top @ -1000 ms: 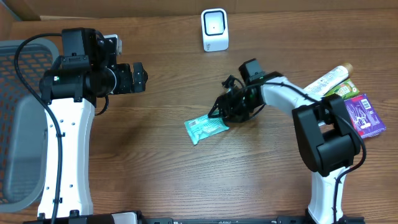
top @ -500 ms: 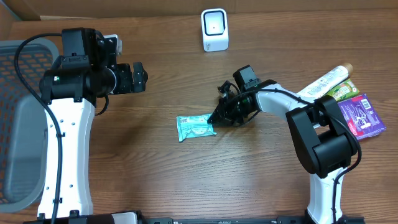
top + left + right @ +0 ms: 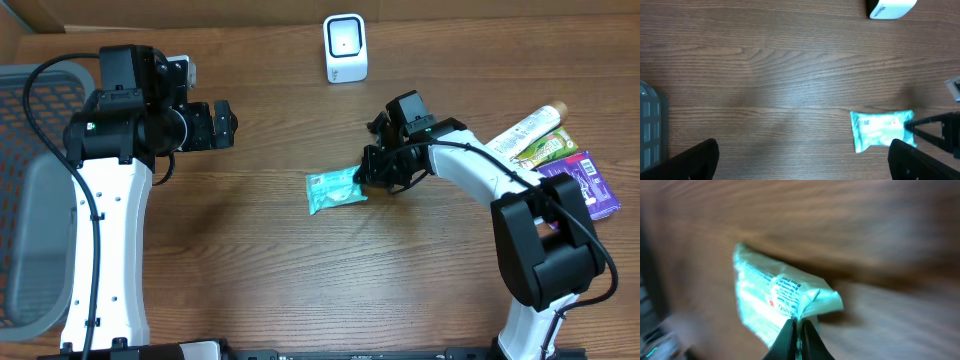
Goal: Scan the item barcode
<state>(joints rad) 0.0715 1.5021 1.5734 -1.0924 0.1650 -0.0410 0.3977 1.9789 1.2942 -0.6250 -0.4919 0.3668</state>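
On grained wood table (image 3: 260,270) — crinkled teal rectangular packet (image 3: 333,190).

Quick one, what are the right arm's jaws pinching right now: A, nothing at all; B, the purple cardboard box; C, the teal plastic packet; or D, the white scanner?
C: the right wrist view shows the right arm's jaws shut on a crumpled edge of the teal plastic packet.

The right gripper's (image 3: 366,180) jaws pinch the teal packet (image 3: 333,190) on the table (image 3: 300,285).
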